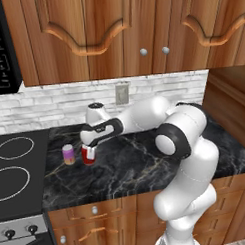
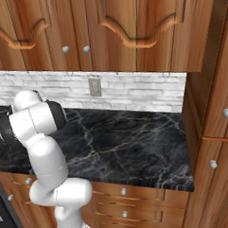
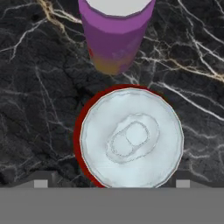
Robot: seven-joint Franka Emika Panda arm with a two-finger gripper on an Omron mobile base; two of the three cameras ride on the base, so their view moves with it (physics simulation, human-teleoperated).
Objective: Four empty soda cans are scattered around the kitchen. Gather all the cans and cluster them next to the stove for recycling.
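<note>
Standing on the black counter (image 1: pixel 146 163) are two small cans, side by side. The red can (image 1: pixel 88 154) is sitting upright, right under the robot's gripper (image 1: pixel 88 144). The pink-purple can (image 1: pixel 69 154) is standing just beside it, on the side nearer the stove (image 1: pixel 16 173). Both cans are sitting close to the edge of the stove.

Looking down from the hand, I am seeing the silver top of the red can (image 3: pixel 131 138) in the middle, with one dark finger tip (image 3: pixel 41 180) on each side of it. The finger tips are sitting wide apart and are not squeezing the can, so the gripper is open. The pink-purple can (image 3: pixel 116 37) is standing a little farther on.
</note>
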